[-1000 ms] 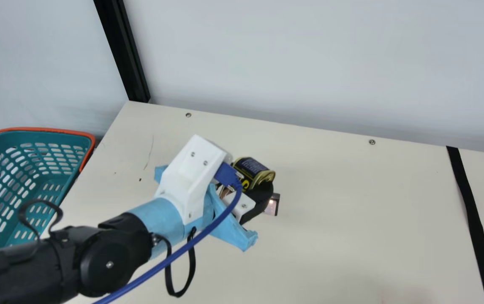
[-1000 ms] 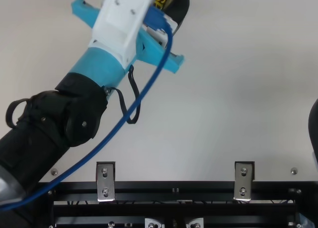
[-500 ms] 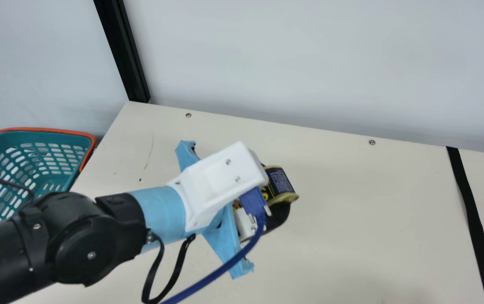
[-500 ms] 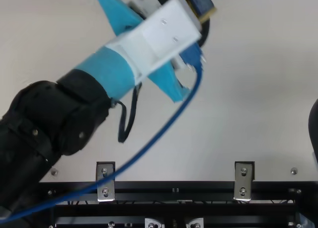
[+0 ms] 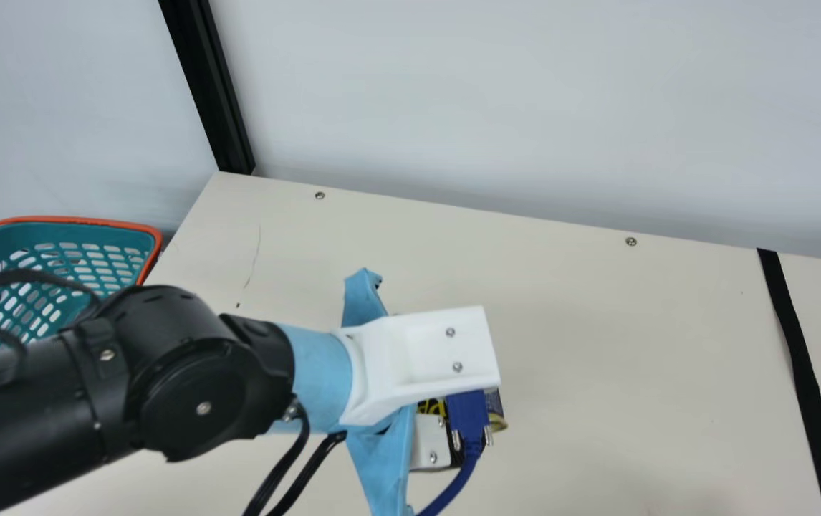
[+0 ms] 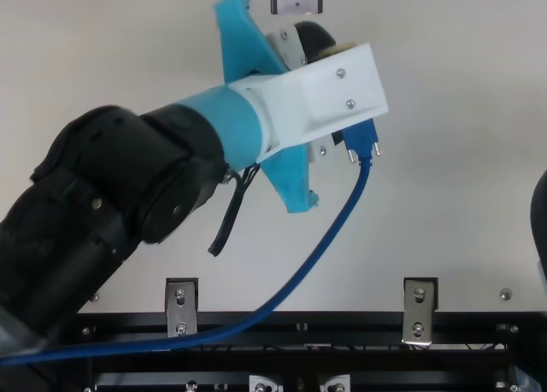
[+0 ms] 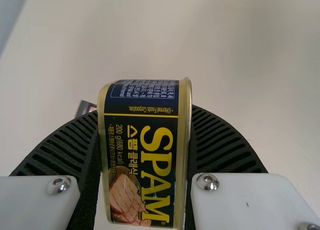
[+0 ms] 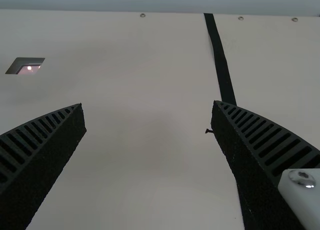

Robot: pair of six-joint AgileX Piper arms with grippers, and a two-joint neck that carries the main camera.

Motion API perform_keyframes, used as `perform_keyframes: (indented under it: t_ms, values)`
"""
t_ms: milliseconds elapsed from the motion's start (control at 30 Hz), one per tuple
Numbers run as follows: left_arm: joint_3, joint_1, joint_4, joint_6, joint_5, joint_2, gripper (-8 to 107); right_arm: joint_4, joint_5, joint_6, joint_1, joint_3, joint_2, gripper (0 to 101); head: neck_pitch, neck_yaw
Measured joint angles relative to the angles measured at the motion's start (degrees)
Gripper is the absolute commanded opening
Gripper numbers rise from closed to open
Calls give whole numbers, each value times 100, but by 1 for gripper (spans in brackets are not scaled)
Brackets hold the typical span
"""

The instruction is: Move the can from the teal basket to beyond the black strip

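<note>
Pale wall [image 5: 525, 107] behind, black post [image 5: 210, 86] at its L, cream worktop [image 5: 597, 344] in front w/ a few screws along the far edge. Far L in main view: teal basket [image 5: 88, 236], orange rim, partly behind the L arm [image 5: 203, 380]. Next, mid-worktop: L hand [image 7: 145, 112], closed on the can [image 7: 150, 165], one ribbed finger against each rimmed end. Can's lid-to-lid axis runs finger to finger, i.e. across the hand; its longer label side runs along the fingers. Out of the basket, prob. held clear of the surface, tho height's hard to judge. Then a wide stretch of worktop, then the black strip [image 5: 802, 358], well R of can, running from far edge toward the near side. R hand [image 8: 148, 104]: fingers wide apart, nothing btwn; looks nearer the strip than L hand does. So transport's approx. half done, I'd say. Next: carry can R, w/ poss. handover if L's reach runs short; R would need to come at the sides L's fingers leave free. Main risk: arms clashing, or releasing short of strip.
</note>
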Motion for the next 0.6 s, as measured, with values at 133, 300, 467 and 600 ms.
perform_keyframes:
  t_ms: [133, 300, 467, 600]
  values:
    - [-193, 0, -56, 310, 441, 201, 10, 0, 0, 0, 0, 0, 0, 101, 0, 29]
    - [-446, -33, -83, 622, 972, 495, 10, 0, 0, 0, 0, 0, 0, 101, 0, 29]
    - [-732, -106, -85, 834, 1393, 841, 10, 0, 0, 0, 0, 0, 0, 101, 0, 29]
    - [-914, -185, -61, 899, 1576, 1127, 10, 0, 0, 0, 0, 0, 0, 101, 0, 0]
